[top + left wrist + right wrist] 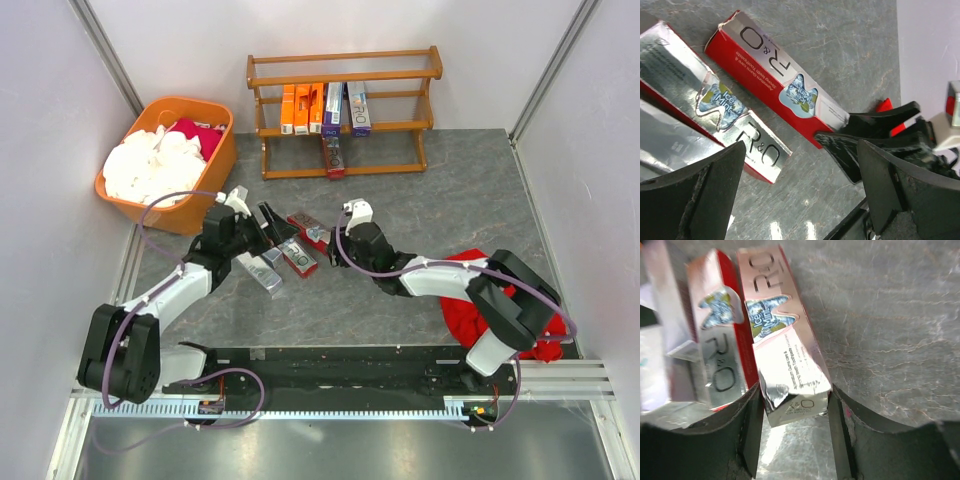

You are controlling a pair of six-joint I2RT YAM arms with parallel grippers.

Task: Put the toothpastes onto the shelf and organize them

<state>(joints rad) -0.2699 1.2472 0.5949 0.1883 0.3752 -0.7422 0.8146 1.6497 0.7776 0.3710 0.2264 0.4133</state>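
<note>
The wooden shelf (345, 75) stands at the back. On its middle tier are orange toothpaste cartons (296, 108) and purple-and-white ones (346, 106). A red-and-silver carton (333, 157) stands on the lower tier. Four more cartons are at the table: two red-and-silver (309, 229) (298, 257) and two silver (260, 273). My right gripper (326, 238) (794, 435) is shut on the near end of one red-and-silver carton (782, 335), which is being lifted off the table. My left gripper (274, 226) (800, 195) is open and empty, just short of the cartons (775, 75).
An orange tub (215, 180) of white and red cloths stands at the back left. A red cloth (480, 300) lies under the right arm. White walls close in the sides and back. The right gripper's black fingers (875, 131) show in the left wrist view.
</note>
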